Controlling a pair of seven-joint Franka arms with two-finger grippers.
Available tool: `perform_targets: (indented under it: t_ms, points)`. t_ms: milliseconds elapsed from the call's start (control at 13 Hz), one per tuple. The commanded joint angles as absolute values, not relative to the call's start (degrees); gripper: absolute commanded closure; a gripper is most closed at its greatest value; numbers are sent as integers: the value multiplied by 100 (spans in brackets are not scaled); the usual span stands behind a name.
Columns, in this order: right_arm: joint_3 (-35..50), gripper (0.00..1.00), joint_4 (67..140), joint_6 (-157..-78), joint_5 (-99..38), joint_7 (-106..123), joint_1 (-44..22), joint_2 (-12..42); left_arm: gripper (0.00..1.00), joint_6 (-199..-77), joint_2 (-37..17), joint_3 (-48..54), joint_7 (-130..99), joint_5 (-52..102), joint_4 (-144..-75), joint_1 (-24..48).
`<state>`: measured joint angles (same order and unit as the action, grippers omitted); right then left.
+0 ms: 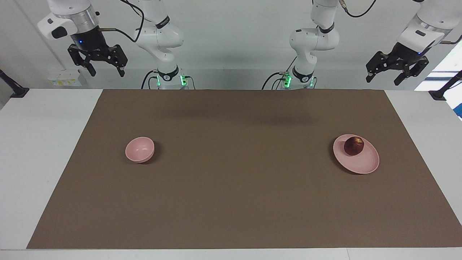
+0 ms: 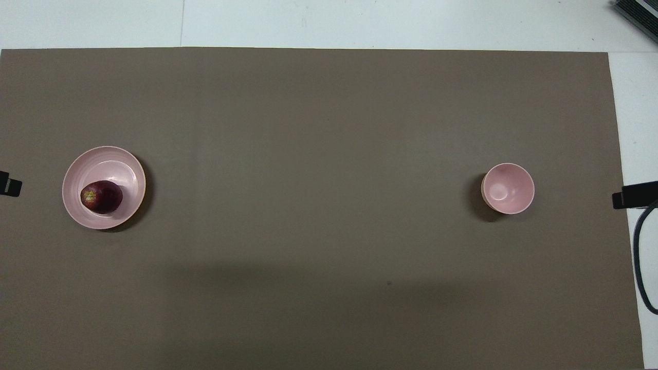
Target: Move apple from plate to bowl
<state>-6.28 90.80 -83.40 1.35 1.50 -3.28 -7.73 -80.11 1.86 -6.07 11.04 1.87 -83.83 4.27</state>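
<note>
While both grippers hang high at the two ends of the table, the apple (image 1: 353, 146) sits untouched on the plate (image 1: 362, 164), so the step in hand, as I judge it, is the first reach; nothing has been grasped yet. About level in depth with the plate, the left gripper (image 1: 396, 70) is raised toward the left arm's end, its fingers spread apart and holding nothing; the right gripper (image 1: 98, 60) is raised toward the right arm's end, likewise spread wide and empty, and that arm waits. Between the grippers on the brown mat (image 1: 231, 202), plate and bowl (image 1: 139, 149) lie at about the same depth but well apart, the plate toward the left arm's end, the bowl toward the right arm's end.

To do the reach well, the left gripper, being on the plate's side, should come down from straight above the apple, keeping its fingers wide until they straddle the fruit; the apple rests off-centre, on the part of the plate nearer the robots, so the descent should aim there and not at the plate's middle; closing low on the fruit's widest part should keep it from rolling off the low rim.

The apple is small, round and dark red, with a yellowish patch showing from overhead (image 2: 101, 196); the plate is wide, shallow and pale pink; the bowl is smaller, deeper, pale pink and empty.
</note>
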Motion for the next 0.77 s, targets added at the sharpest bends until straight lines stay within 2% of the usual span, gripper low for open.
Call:
perform_targets:
  t_ms: [0,692]
  points:
    - [-642,0,9097,-8385,70,255,-272,-782,0,-8541,562,-615,1239,158,-9252,404]
    - [-642,0,9097,-8376,70,264,-272,-782,0,-11370,387,-721,1423,167,-11415,167]
